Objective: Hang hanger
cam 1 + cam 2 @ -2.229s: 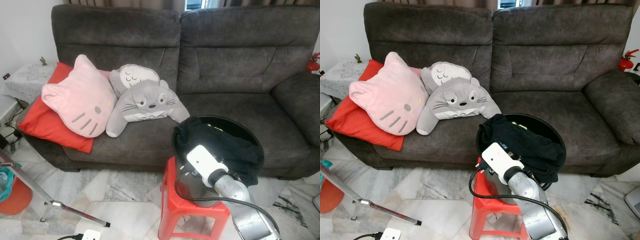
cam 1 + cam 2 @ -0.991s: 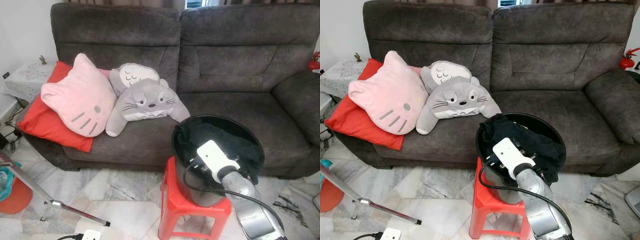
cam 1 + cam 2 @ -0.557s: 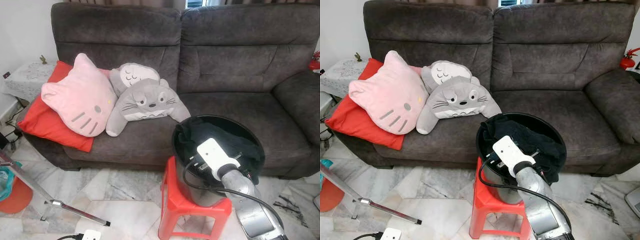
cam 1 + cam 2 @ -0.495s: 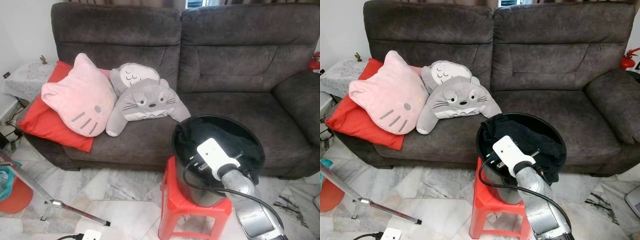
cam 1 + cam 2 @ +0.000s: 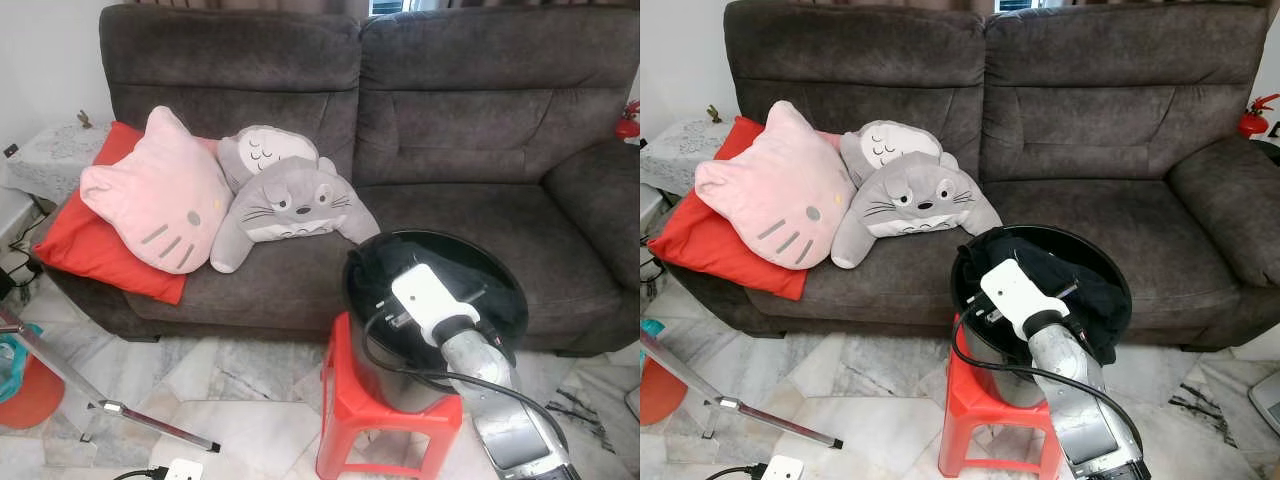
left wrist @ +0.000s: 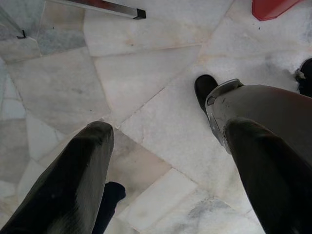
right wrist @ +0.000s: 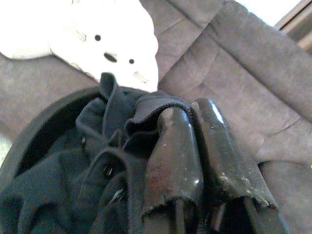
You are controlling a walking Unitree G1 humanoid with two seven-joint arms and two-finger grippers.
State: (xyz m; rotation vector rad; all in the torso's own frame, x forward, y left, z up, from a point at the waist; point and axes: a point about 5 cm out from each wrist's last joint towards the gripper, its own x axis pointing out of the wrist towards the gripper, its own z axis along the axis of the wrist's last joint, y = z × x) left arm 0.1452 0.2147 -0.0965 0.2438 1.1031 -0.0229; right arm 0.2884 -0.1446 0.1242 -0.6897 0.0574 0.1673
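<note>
We find the right tool (image 7: 195,146) clamped on the dark garment (image 7: 87,161) in the black bucket (image 5: 970,265); left tool (image 6: 165,146) apart.

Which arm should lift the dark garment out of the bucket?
Right. Its pincer is shut on the dark garment in the bucket; the left pincer hangs open over the floor.
</note>
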